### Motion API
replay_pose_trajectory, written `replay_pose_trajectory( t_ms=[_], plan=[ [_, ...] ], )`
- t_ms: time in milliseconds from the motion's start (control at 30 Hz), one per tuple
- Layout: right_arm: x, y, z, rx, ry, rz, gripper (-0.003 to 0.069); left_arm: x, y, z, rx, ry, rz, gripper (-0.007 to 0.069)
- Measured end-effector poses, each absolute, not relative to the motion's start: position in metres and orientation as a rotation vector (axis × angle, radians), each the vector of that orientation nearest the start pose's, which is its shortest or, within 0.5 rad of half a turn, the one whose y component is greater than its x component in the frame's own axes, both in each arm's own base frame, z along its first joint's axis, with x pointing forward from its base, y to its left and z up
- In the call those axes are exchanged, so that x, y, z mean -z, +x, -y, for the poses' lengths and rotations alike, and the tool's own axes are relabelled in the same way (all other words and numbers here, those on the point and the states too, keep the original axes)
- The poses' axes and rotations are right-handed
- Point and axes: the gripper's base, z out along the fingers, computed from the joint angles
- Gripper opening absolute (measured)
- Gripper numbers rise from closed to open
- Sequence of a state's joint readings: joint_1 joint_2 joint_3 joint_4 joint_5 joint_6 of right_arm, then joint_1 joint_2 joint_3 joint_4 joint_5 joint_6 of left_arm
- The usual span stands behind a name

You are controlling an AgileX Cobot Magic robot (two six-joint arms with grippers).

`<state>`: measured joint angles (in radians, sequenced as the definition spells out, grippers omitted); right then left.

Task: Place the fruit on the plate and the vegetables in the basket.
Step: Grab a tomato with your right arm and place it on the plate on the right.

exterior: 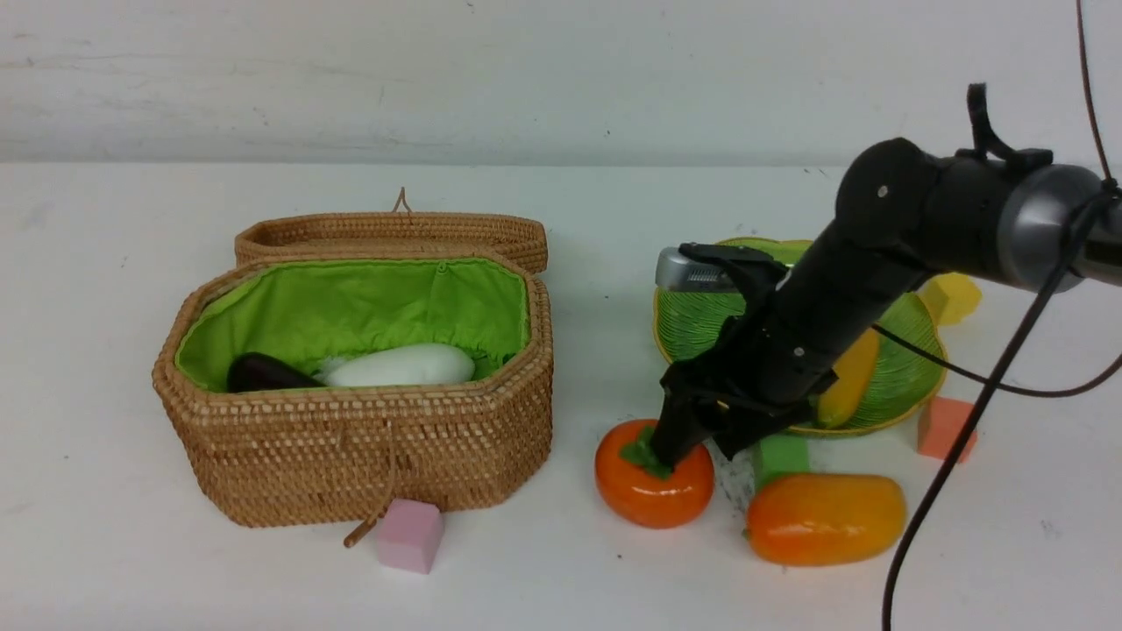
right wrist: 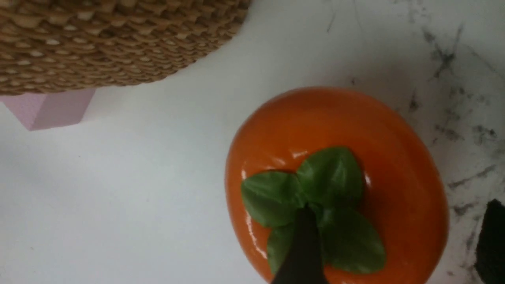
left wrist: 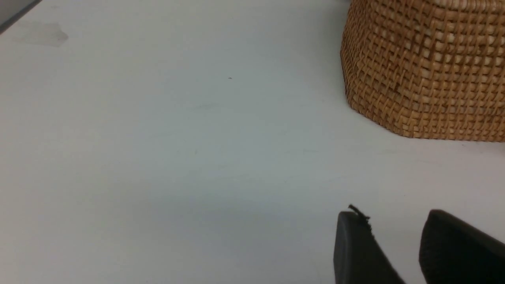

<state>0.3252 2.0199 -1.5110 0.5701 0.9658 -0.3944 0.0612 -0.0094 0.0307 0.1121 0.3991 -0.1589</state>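
our right gripper (exterior: pixel 692 451) hangs over the persimmon (exterior: pixel 654 485), wide open, holding nothing. one finger (right wrist: pixel 302 252) sits on the leaf cap (right wrist: pixel 315 209), the other off to the side. so closing now could pinch the cap off-centre and squirt the glossy fruit across the table (exterior: pixel 105 543). persimmon rests just in front of the plate (exterior: pixel 701 324), cap up, round with no real long axis. mango (exterior: pixel 826 518) lies sideways beside it.

Bright, even light; the right wrist view looks somewhat blurred.
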Motion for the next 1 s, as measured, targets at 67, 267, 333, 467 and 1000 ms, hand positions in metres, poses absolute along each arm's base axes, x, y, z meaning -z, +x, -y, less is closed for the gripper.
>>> replay_pose_trajectory(
  t_ms=[67, 267, 333, 467, 1000],
  plan=[
    [-0.197, 0.382, -0.172, -0.727, -0.620, -2.794, 0.0556, -0.168, 0.052, -0.007, -0.045, -0.140, -1.896, 0.0238],
    [-0.186, 0.384, -0.177, -0.799, -0.582, -2.815, 0.0556, -0.168, 0.052, -0.007, -0.045, -0.140, -1.896, 0.0238],
    [-0.184, 0.382, -0.180, -0.809, -0.617, -2.817, 0.0556, -0.168, 0.052, -0.007, -0.045, -0.140, -1.896, 0.0239],
    [-0.182, 0.379, -0.186, -0.824, -0.676, -2.811, 0.0555, -0.168, 0.052, -0.007, -0.045, -0.140, -1.896, 0.0239],
    [-0.184, 0.374, -0.187, -0.851, -0.785, -2.823, 0.0519, -0.168, 0.052, -0.007, -0.045, -0.140, -1.896, 0.0239]
  ],
)
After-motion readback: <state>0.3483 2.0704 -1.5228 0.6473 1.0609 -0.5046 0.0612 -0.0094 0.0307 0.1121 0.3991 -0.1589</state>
